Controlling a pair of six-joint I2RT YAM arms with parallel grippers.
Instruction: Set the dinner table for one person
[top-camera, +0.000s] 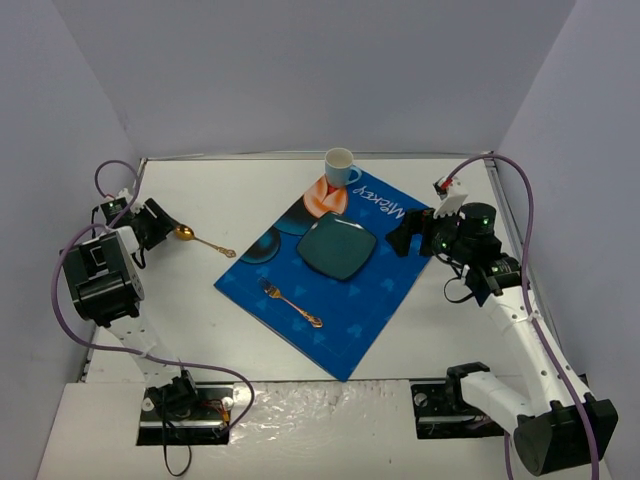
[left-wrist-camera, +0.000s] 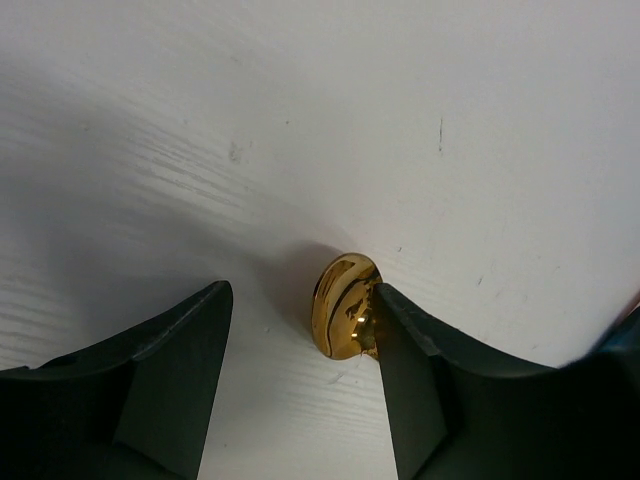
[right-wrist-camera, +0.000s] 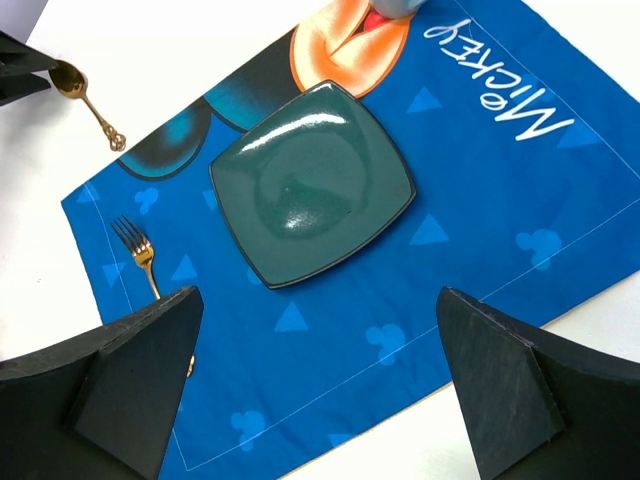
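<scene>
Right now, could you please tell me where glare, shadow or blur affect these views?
Left wrist: the spoon bowl mirrors bright highlights and throws a soft shadow to its left on the table; the near fingers are dark and featureless. Right wrist: a white glare patch sits on the plate; the mat print is sharp. Top external: light is even, shadows faint.

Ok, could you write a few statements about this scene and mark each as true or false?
The gold spoon lies on the blue mat. False: it lies on the white table, left of the mat.
The green plate sits on the mat. True.
The gold fork lies on the mat. True.
The right gripper holds the cup. False: it is open and empty; the cup stands at the mat's far end.
The left gripper has the spoon's bowl between its fingers. True.
</scene>
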